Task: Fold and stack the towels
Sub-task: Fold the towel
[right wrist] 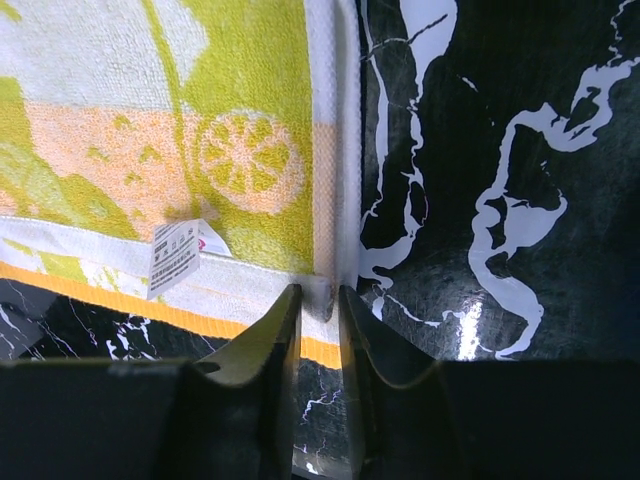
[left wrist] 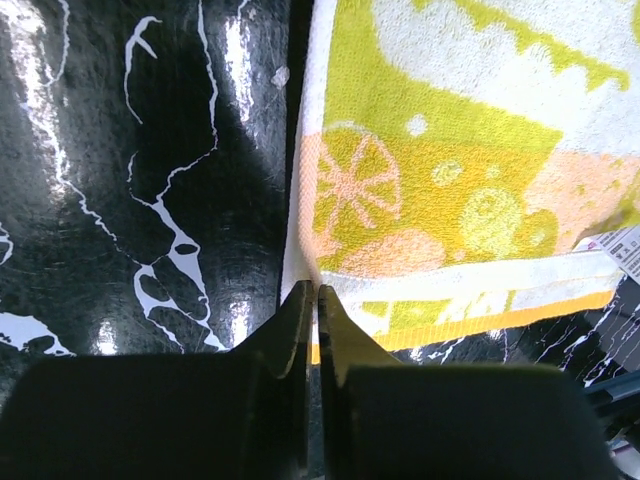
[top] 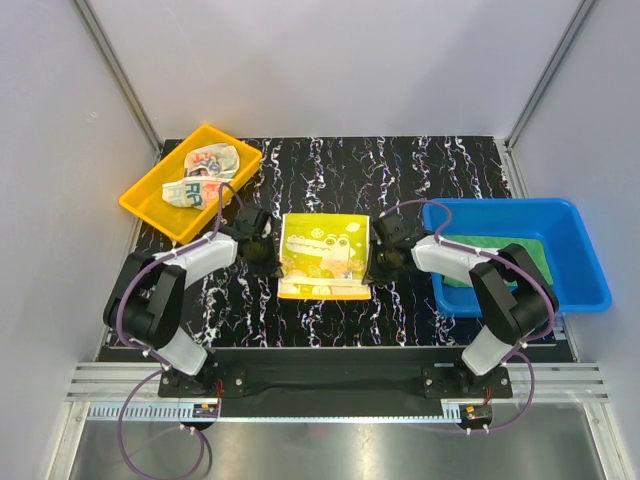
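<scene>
Black, white-veined table (top: 450, 165) forms the work surface, and 2 arms reach across it from the near edge.

1. The left gripper (left wrist: 312, 295) is pressed together on the left hem of the yellow towel (top: 322, 255). The pinch sits near the towel's near-left corner, which suits lifting that edge for a fold.
2. The right gripper (right wrist: 318, 300) straddles the right hem near the near-right corner. Its jaws stand slightly apart with cloth between them; whether they clamp the cloth cannot be told.
3. The yellow towel lies flat at the table centre between both grippers, print side up. A care label (right wrist: 175, 255) shows at its near edge. Symmetrical holds on both hems appear intended to keep the fold square.
4. To the right, just beside the right arm, the blue bin (top: 590, 290) holds the green towel (top: 480, 243).
5. At the far left, the yellow tray (top: 150, 205) holds the printed towel (top: 205, 175), crumpled and unfolded.

Nothing lies on the table between the centred towel and the far edge.
</scene>
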Controlling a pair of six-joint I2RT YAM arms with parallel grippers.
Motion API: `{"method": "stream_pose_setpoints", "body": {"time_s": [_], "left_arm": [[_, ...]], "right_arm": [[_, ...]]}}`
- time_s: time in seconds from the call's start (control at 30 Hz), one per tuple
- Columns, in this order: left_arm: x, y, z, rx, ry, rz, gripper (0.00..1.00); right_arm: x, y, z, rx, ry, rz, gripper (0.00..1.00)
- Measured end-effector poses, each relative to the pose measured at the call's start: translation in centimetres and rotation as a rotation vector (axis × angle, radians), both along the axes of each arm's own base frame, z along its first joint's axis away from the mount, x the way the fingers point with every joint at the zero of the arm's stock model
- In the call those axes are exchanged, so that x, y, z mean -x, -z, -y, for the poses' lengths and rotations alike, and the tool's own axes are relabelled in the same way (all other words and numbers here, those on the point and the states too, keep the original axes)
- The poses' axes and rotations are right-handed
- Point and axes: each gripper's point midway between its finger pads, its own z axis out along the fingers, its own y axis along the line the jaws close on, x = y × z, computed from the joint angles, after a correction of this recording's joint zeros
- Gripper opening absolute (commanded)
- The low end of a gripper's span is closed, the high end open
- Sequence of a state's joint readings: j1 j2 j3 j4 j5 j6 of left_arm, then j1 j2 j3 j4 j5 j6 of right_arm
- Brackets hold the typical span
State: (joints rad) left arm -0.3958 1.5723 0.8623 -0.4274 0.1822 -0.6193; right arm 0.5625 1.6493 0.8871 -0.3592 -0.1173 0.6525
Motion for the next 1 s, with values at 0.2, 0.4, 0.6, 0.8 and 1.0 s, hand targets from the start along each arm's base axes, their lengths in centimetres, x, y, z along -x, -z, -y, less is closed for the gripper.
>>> {"method": "stream_pose_setpoints", "body": {"time_s": [0.2, 0.4, 0.6, 0.8, 1.0], "left_arm": [[-0.59, -0.58, 0.44, 0.007, 0.006, 0.012, 0.0], [-0.46, -0.56, 0.56, 0.006, 0.007, 0.009, 0.05], [-0.22, -0.43, 0.41, -0.006, 0.01, 0.003, 0.38], [-0.18, -0.41, 0.51, -0.008, 0.011, 0.003, 0.35], [0.0, 0.36, 0.43, -0.017, 0.005, -0.022, 0.1]], "right_arm": [[-0.09, -0.11, 0.02, 0.004, -0.002, 0.003, 0.13], [-0.1, -0.14, -0.01, 0.003, 0.0, 0.003, 0.06], [-0.19, -0.24, -0.06, 0.002, 0.0, 0.005, 0.06], [-0.27, -0.3, -0.11, 0.0, 0.001, 0.007, 0.07], [-0.24, -0.3, -0.11, 0.001, 0.001, 0.006, 0.22]]}}
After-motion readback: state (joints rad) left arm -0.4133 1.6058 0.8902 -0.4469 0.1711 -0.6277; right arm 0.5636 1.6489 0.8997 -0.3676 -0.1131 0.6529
